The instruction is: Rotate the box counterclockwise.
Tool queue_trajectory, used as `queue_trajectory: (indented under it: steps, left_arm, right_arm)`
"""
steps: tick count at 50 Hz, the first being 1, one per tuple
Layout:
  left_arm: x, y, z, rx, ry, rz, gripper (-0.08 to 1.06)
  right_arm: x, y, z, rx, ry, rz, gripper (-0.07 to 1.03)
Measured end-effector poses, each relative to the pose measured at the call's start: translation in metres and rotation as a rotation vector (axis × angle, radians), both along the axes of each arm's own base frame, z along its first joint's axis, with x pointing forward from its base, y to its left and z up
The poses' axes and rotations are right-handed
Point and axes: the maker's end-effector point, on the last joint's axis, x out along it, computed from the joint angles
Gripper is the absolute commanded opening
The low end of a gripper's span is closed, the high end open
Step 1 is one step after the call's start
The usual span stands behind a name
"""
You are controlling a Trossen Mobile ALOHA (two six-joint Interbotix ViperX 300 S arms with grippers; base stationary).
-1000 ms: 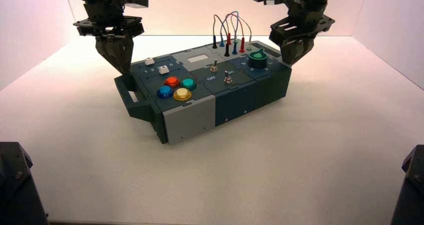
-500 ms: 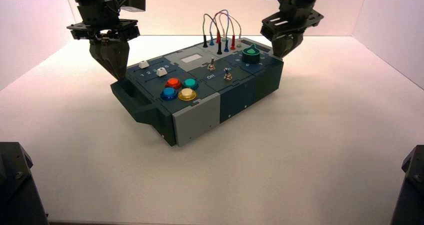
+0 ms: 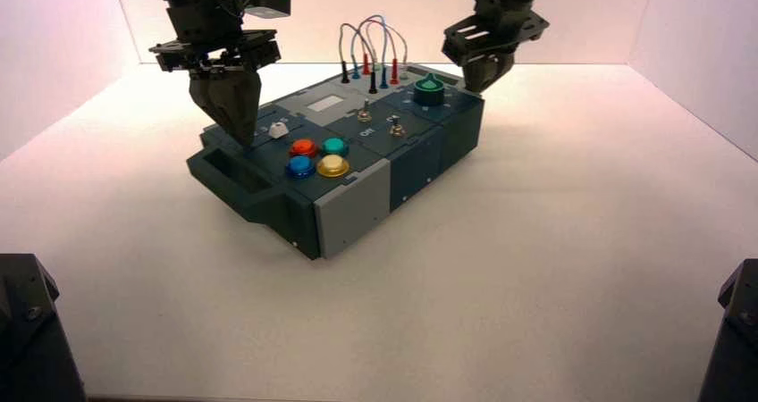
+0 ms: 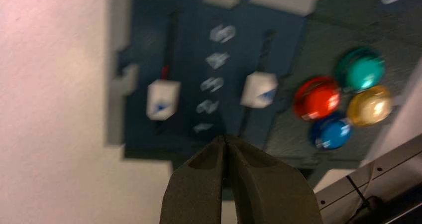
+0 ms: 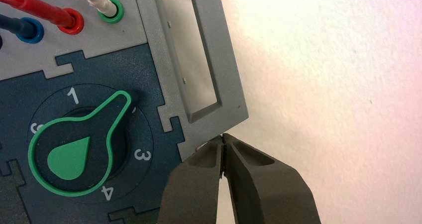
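Note:
The box (image 3: 413,164), dark teal and grey, lies askew on the white table, its left end handle (image 3: 234,171) nearer to me. My left gripper (image 3: 246,139) is shut, tips down on the box top beside the white sliders (image 4: 259,89), close to the four coloured buttons (image 3: 318,156). My right gripper (image 3: 477,87) is shut too, its tips (image 5: 222,137) against the corner of the grey end handle (image 5: 214,59) next to the green knob (image 5: 79,157). That knob's pointer lies between the 1 and the 3.
Looped wires (image 3: 371,49) rise from sockets at the box's back edge, and two toggle switches (image 3: 365,113) stand mid-panel. White walls close in the table on three sides. Dark stands (image 3: 27,330) sit at both front corners.
The box has turned counterclockwise: its right end swung back and left, its left end came forward. The left gripper moved right over the sliders; the right gripper moved left with the end handle.

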Motion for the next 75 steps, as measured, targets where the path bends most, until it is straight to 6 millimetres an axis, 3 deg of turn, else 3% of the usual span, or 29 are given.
queue_trajectory:
  steps: [9,23,35,42,43,53,62,75]
  left_arm:
    - [0.001,0.0,0.002,-0.003,-0.006,0.015,-0.03]
    - [0.003,-0.001,0.046,-0.038,-0.112,-0.001,-0.03]
    - [-0.003,0.005,0.057,-0.023,-0.126,-0.004,-0.03]
    - [0.001,0.012,0.057,-0.014,-0.132,0.019,-0.03]
    - [0.006,0.021,0.056,-0.004,-0.141,0.046,-0.03]
    - [0.03,0.048,0.047,0.018,-0.194,0.131,-0.03]
    - [0.04,0.052,0.03,0.03,-0.169,0.15,-0.03]
    - [0.054,0.05,0.009,0.041,-0.142,0.153,-0.03]
  right_arm:
    - [0.002,0.004,0.001,0.002,-0.004,0.008,-0.02]
    - [-0.004,0.004,0.008,-0.006,-0.01,0.02,-0.02]
    - [-0.02,0.003,0.024,-0.016,0.004,0.034,-0.02]
    - [-0.032,0.003,0.031,-0.018,0.016,0.041,-0.02]
    - [-0.038,0.003,0.04,-0.012,0.01,0.041,-0.02]
    - [-0.084,0.005,0.067,0.022,0.022,0.055,-0.02]
    - [-0.11,0.012,0.088,0.052,0.032,0.078,-0.02]
    - [-0.134,0.002,0.1,0.055,0.057,0.071,-0.02]
